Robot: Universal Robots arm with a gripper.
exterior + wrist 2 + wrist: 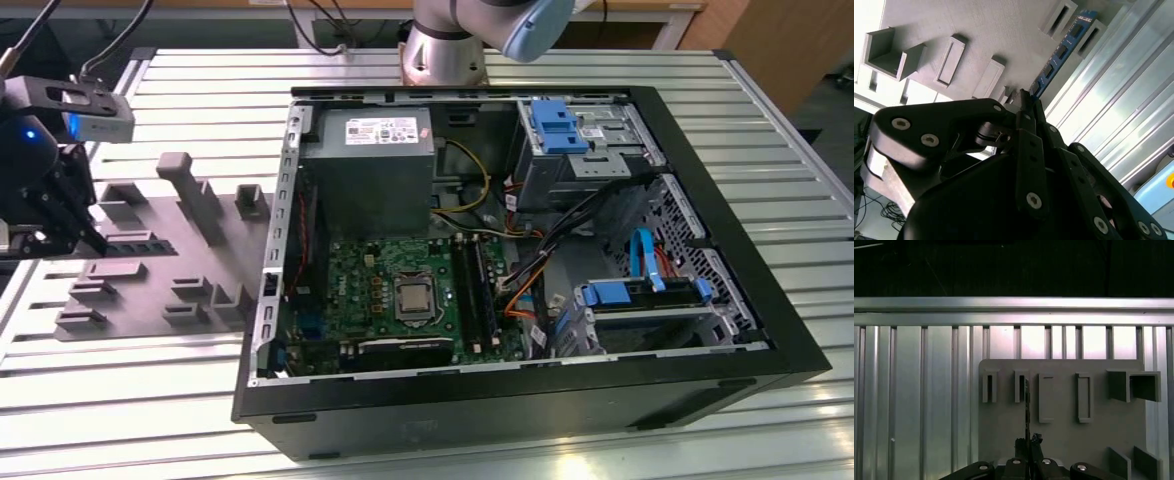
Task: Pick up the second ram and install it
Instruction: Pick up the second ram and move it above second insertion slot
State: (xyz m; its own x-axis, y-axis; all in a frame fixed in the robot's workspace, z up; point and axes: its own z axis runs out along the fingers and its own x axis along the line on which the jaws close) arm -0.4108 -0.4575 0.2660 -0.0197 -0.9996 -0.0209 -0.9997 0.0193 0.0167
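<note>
Blue-green second ram (pixel 1061 47) is pinched at one end by the gripper (pixel 1023 98), jaws basically closed on it. It points straight out past the fingertips, over the grey holder plate (pixel 160 225) at the exterior view's left.

One ram (pixel 1060 51), one computer case (pixel 534 400)

We're on a ribbed metal counter (pixel 160 400), its pale slats running side to side. At the exterior view's left, a flat grey plate (pixel 147 250) lies on it, studded with raised slotted blocks. Just beside it, towards the exterior view's right, the open black case (pixel 534 405) lies on its side. Behind the case, the arm's base (pixel 441 55) stands on the counter.
</note>
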